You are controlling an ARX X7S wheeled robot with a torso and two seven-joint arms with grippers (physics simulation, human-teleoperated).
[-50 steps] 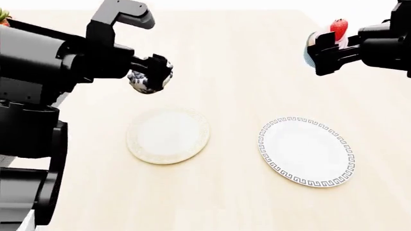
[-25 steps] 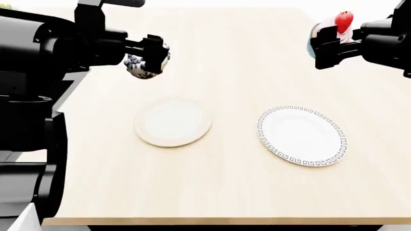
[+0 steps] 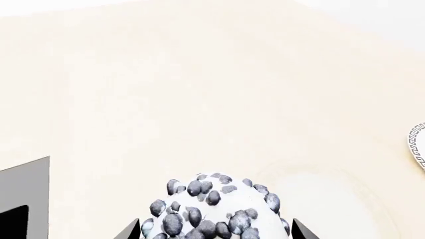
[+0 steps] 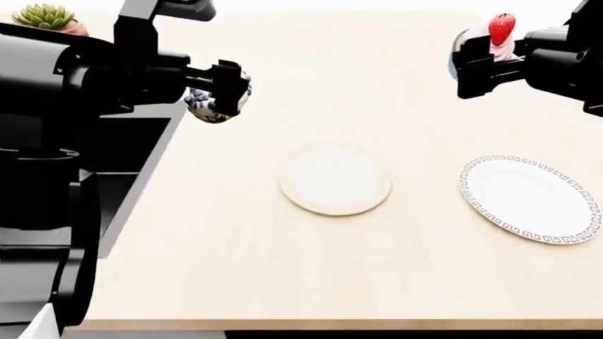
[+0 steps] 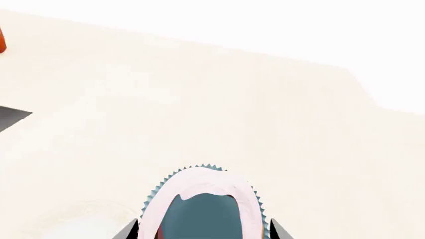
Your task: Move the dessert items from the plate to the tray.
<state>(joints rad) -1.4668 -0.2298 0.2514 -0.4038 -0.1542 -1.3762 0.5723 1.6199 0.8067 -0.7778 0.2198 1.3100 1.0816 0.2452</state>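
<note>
The white-iced doughnut [image 4: 213,106] with dark chips hangs in the air over the table's left side, and my left gripper [image 4: 222,93] is shut on it. In the left wrist view the doughnut [image 3: 212,204] fills the gap between the two fingertips [image 3: 135,232]. My right gripper [image 4: 476,62] is shut on the blue-cased cupcake [image 4: 493,34], pink-frosted with a strawberry, high over the table's far right. The right wrist view shows the cupcake [image 5: 202,209] from above. A plain cream plate [image 4: 335,181] and a patterned plate [image 4: 532,200] lie bare. I cannot tell whether the dark slab [image 4: 141,166] is the tray.
The dark grey-black slab lies at the table's left side, under my left arm; one corner of it [image 3: 25,185] shows in the left wrist view. A green potted plant [image 4: 44,15] stands at the far left. The table's front edge [image 4: 330,323] runs along the bottom.
The head view has swung left: both plates now sit further right in it, and the dark slab and plant have come into sight. Both grippers still hold their desserts.
</note>
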